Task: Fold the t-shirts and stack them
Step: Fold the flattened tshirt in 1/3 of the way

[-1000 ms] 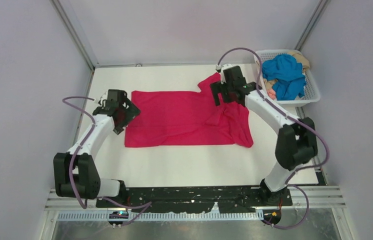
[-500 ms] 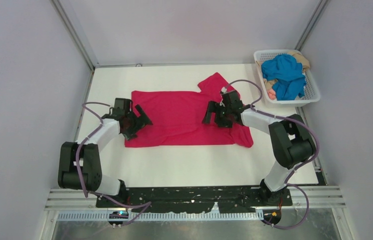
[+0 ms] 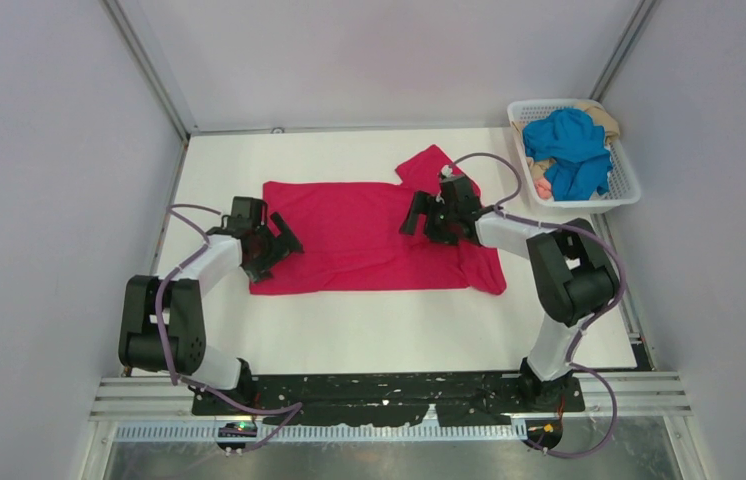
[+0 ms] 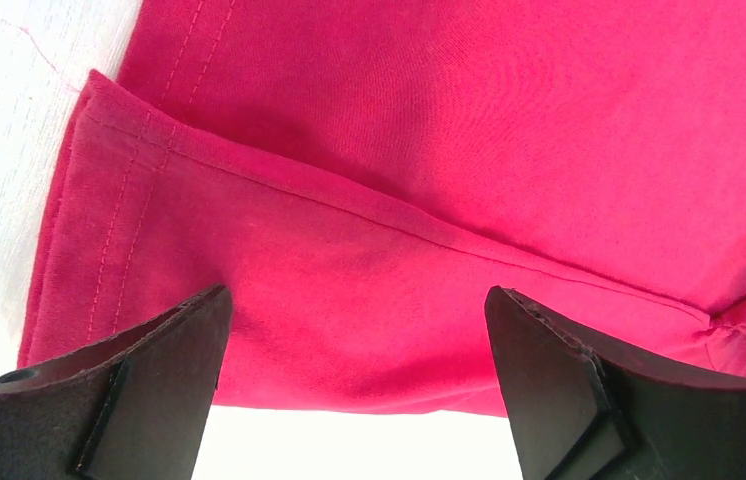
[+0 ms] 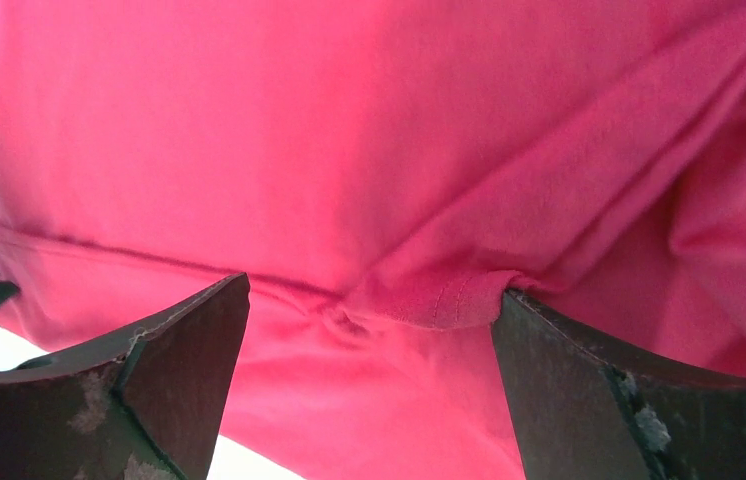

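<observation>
Right gripper point(image 3: 413, 223) shifted back; left gripper point(image 3: 282, 241) steady; both spread wide, empty, over crimson t-shirt point(image 3: 354, 240).

I see open white table point(image 3: 389, 325) between the crimson shirt point(image 3: 349, 235) and the arm bases; a gripper could pass there freely. A narrower strip is free behind the shirt, up to the back wall point(image 3: 389, 60). The left gripper point(image 3: 277, 240) has the side wall point(image 3: 39, 200) near it. On the right, the white basket point(image 3: 631, 188) blocks the far corner, the blue shirt point(image 3: 569, 145) is heaped above its rim, and the right arm's elbow point(image 3: 574, 275) stands high in front. The left gripper and the right gripper point(image 3: 417, 222) have their jaws apart, with only low fabric under the gap.
</observation>
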Robot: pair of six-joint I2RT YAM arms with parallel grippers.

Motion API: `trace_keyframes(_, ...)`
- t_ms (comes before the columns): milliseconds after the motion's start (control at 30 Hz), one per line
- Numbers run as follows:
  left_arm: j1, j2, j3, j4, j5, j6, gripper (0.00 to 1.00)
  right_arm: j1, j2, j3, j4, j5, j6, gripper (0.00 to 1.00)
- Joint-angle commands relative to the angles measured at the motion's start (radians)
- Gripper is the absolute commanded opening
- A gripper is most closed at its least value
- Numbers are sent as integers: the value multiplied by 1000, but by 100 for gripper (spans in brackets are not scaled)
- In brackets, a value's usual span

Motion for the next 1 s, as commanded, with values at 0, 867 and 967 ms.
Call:
trace_keyframes(0, -1, 8, 32, -1, -28, 22, 99, 1, 58, 87, 201, -13, 61, 95)
trace_keyframes(867, -6, 58, 72, -41, -50, 24, 100, -22, -316, -193, -270, 168, -104, 95)
trace_keyframes(967, -6, 76, 64, -39, -40, 26, 100, -85, -328, -226, -288, 225, -112, 95)
